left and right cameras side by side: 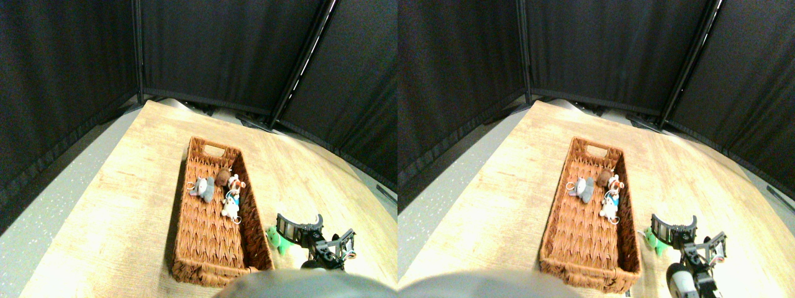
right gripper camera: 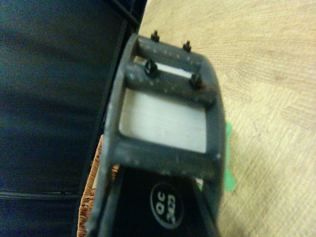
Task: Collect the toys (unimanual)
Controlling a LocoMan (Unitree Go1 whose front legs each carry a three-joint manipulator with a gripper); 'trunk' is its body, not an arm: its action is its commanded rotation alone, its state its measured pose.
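Hand point(left and right cameras side by side: 300, 227) spread beside the green toy point(left and right cameras side by side: 274, 239), just outside the basket point(left and right cameras side by side: 214, 251).
Watch your closing: the toy lies by the basket wall, so a jaw may push it away.

Your stereo pair looks forward and down from the tabletop's point(left and right cameras side by side: 112, 205) near edge, wide, toward the far corner. Your wrist camera sits close behind the jaw, turned sideways. Both views share the basket point(left and right cameras side by side: 214, 248) point(right gripper camera: 91, 192) and the mint green toy point(left and right cameras side by side: 274, 239) point(right gripper camera: 228, 168).
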